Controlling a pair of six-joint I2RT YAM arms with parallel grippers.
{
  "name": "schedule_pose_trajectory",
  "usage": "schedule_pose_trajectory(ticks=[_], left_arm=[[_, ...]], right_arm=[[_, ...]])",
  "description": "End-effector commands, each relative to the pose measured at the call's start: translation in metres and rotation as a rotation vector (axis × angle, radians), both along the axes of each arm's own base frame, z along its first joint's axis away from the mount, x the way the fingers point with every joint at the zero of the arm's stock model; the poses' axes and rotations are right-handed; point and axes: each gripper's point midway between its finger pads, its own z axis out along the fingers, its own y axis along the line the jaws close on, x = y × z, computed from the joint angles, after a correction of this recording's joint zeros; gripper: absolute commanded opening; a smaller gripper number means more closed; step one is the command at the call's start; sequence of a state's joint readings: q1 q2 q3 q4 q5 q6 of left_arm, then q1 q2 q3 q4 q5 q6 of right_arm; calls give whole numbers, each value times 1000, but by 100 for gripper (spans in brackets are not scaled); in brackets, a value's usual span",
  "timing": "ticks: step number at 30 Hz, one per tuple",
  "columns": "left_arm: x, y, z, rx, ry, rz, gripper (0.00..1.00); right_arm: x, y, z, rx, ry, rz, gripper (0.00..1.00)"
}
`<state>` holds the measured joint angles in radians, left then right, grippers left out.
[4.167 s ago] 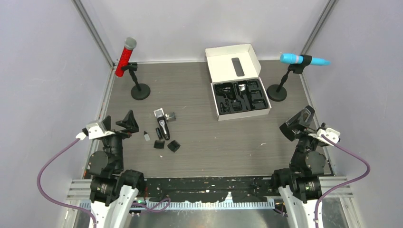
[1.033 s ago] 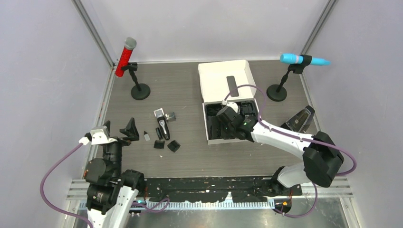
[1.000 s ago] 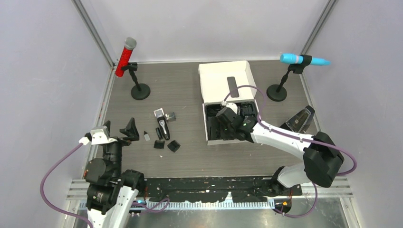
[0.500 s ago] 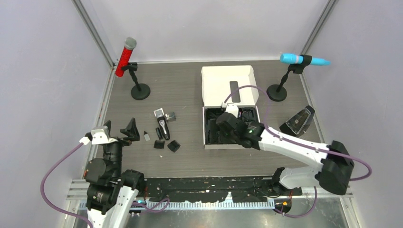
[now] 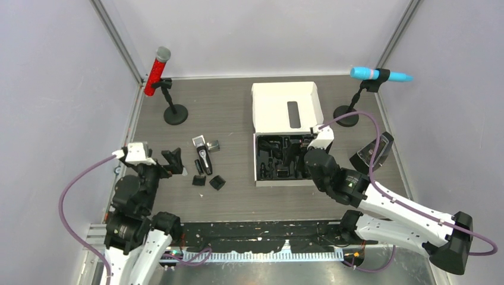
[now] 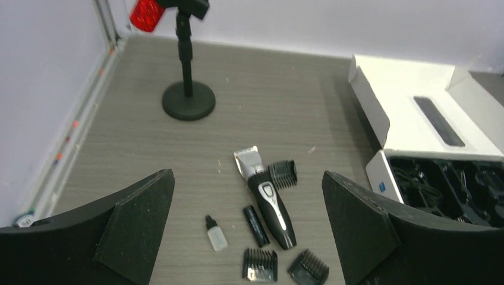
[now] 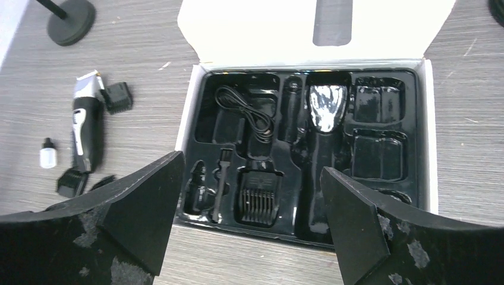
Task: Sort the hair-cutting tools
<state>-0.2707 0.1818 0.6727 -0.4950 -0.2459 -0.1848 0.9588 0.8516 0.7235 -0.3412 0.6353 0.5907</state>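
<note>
Right arm is holding a long, low reach from its base, elbow down near the front edge. The right gripper [image 5: 309, 159] is hovering over the black tray [image 7: 380, 155] of the white box [image 5: 283, 105], jaws spread wide, gripping nothing. Left arm is sitting folded by its base, with the left gripper [image 5: 171, 162] gaping and empty too. It's facing the hair clipper [image 5: 204, 159], which is lying on the table [image 5: 238, 119] left of the box, comb attachments [image 5: 217, 183] scattered just beside it.

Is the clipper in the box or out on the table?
Out. The hair clipper lies on the table, left of the open white box, apart from it.
</note>
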Motion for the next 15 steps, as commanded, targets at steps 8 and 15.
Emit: schedule_pose_trajectory(ticks=[8, 15], left_arm=[[7, -22, -87, -113, 663, 56, 100], [-8, -13, -114, -44, 864, 117, 100]], right_arm=[[17, -2, -11, -66, -88, -28, 95], [12, 7, -29, -17, -88, 25, 95]])
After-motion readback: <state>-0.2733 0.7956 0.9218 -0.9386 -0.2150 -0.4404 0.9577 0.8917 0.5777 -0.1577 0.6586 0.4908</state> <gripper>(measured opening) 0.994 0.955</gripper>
